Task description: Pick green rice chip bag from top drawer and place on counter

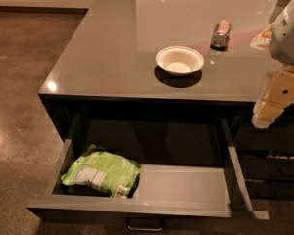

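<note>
Camera view: the top drawer [186, 186] is pulled fully out under the desk [108, 48], small metal handle [144, 225] at bottom edge. The green rice chip bag [102, 173] lies flat in the drawer's left front corner, label panel and barcode up, its left side against the drawer's left wall; the rest of the pale drawer bottom is bare. The claw [264, 116] hangs at the right edge of frame, pointing down in front of the desk's front edge, above the drawer's right rail, well apart from the bag. The claw is fully open; it isn't grasping the bag, which sits untouched. On the desk: white bowl [180, 60] near the front middle, a small can-like container [221, 33] behind it to the right. Step, as I judge it: approach phase, pick not started, drawer already open, so nothing of the pick or place is done. Next move likely calls for carrying the claw across to the left over the drawer, lowering it inside without clipping the desk edge or the drawer's front wall, then closing on the bag's crinkly body. Bag sits tight in the corner, so there's little room on the left side. Placing later should avoid the bowl.
</note>
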Controlling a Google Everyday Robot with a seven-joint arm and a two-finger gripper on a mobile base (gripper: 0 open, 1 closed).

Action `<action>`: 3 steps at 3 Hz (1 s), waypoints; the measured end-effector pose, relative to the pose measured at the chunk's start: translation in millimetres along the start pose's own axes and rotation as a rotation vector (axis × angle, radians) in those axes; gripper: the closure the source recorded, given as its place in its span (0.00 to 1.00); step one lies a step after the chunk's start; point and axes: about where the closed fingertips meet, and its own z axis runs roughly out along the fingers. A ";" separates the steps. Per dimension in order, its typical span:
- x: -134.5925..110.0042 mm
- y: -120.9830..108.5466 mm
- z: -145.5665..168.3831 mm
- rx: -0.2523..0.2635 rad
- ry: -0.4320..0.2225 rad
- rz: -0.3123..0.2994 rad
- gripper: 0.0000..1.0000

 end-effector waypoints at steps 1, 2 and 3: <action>0.0 0.0 0.0 0.000 0.000 0.000 0.00; -5.4 1.1 4.0 -0.024 -0.015 -0.022 0.00; -45.1 14.7 42.7 -0.105 -0.029 -0.113 0.00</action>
